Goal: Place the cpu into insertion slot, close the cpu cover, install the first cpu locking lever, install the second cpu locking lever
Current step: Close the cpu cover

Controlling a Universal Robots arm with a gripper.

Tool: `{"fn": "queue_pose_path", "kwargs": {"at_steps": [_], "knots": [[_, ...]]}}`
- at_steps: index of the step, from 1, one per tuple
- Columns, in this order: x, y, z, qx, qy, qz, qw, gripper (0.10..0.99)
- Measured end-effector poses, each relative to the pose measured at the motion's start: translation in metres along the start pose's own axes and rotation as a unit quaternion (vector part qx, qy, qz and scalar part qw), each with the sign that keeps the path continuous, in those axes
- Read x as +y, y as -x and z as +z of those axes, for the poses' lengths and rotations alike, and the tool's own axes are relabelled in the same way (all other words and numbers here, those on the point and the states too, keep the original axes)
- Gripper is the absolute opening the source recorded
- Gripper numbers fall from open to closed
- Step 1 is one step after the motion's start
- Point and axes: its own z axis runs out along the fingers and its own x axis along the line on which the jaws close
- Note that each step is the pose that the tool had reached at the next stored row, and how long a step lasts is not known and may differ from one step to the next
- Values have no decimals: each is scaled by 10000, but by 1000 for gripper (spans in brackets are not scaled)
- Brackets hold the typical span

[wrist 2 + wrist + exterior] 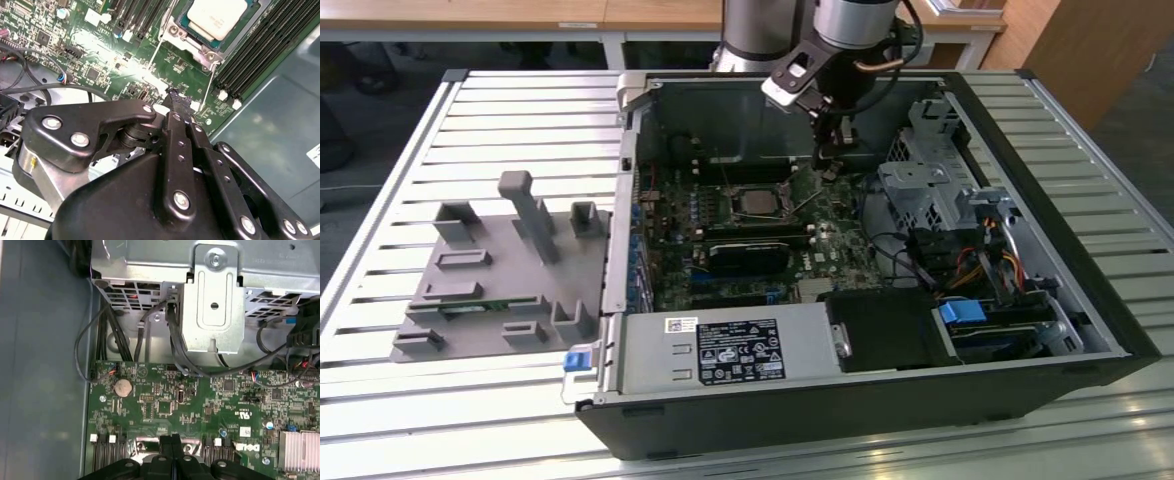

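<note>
The computer case (854,415) lies open on the slatted table (400,400). Inside it is a green circuit board (165,400), with a metal drive cage (215,300) along one edge of the board. The cpu (216,17) sits in the insertion slot (732,202) on this board, and the cpu cover (192,44) frames it. The gripper (177,97) hangs just above the board near the slot, its fingers pressed together with nothing between them. Beside the case, a grey holder (520,250) carries a narrow green piece (467,305) in one recess.
</note>
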Motion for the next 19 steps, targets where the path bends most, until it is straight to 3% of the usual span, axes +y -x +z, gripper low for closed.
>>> {"fn": "queue_pose_path", "kwargs": {"at_steps": [19], "knots": [[239,-32,58,-10,-1,0,10000,106]]}}
